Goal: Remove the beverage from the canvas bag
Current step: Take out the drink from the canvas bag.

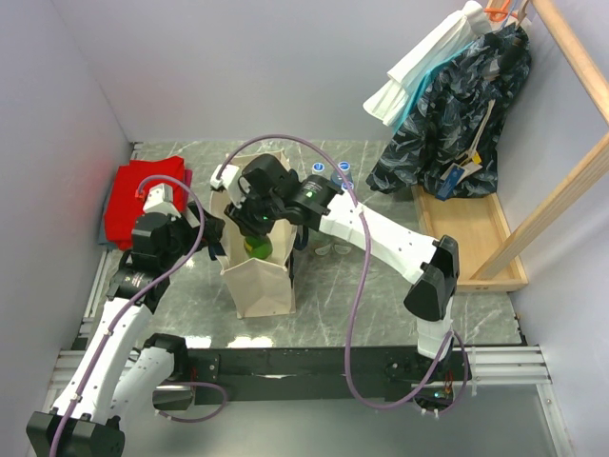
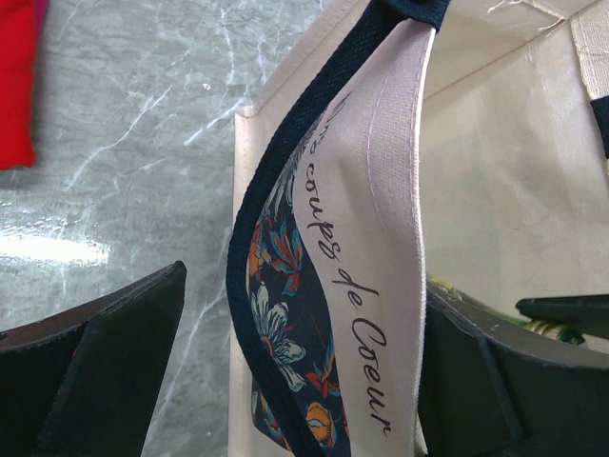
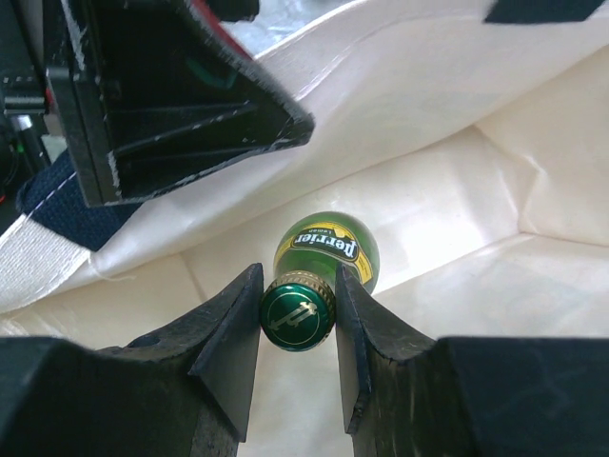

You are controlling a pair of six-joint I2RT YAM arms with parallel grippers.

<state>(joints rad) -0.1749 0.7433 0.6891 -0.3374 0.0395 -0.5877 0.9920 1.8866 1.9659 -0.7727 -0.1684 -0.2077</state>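
Overhead and wrist views of the canvas bag (image 1: 259,276), which stands upright on the grey marbled table (image 1: 381,295), left of centre, with its mouth open upward. Bare tabletop lies in front of the bag. Close on its left are the left arm and, further back by the side wall, a folded red cloth (image 1: 143,200). To the right of the bag, toward the back, stand a few small blue-capped bottles (image 1: 329,171). A wooden rack (image 1: 561,190) hung with garments (image 1: 447,114) fills the far right corner. The left gripper (image 2: 304,371) straddles the bag's side wall at the rim. Its jaws are spread, with one finger (image 2: 105,362) outside and a strip of table showing between it and the navy strap (image 2: 285,171), and the other finger inside against the fabric. That wall carries printed script and a floral panel. The beverage (image 3: 328,249), a green glass bottle with a yellow-lettered neck label, hangs tilted inside the bag off its pale floor, with cloth walls rising on all sides. The right gripper (image 3: 298,319) reaches down through the mouth, and its jaws are clamped on the bottle's neck just under the green cap (image 3: 298,314). From above, only a patch of green shows in the opening beneath this gripper.
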